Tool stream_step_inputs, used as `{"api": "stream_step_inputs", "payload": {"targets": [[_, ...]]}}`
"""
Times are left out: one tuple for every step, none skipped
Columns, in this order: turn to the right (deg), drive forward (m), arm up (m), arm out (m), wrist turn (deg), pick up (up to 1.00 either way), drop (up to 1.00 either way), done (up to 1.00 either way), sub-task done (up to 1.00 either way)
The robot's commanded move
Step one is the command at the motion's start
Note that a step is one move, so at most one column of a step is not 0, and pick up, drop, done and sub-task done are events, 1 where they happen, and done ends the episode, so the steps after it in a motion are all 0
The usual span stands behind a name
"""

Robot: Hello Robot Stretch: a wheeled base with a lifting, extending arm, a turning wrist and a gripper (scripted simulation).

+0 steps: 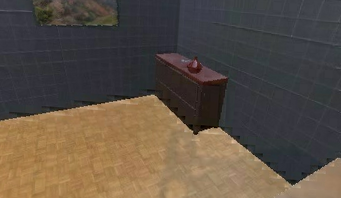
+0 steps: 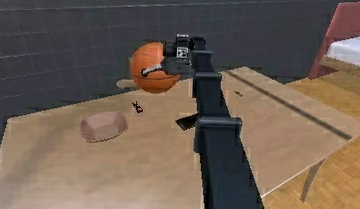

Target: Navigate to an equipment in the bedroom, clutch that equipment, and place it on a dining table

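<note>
Beside the end effector, toward the arm side view's left, by the far edge of the surface: the orange ball. Cannot tell whether grasped or released. Round, so no axis to align.

The forward view looks ahead and somewhat down across wooden floor to a distant dresser against the dark wall. The arm side view looks down from close along the arm to the claw, with the counter spreading below and left of it. Both catch wooden floor and dark wall.

Bowl and ball beside arm
</note>
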Motion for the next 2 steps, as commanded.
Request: {"api": "stream_step_inputs", "payload": {"targets": [[0.0,0.00,0.00,0.00,24.0,0.00,0.00,0.00,0.00],[0.0,0.00,-0.30,0.00,0.0,0.00,0.00,0.00,0.00]]}}
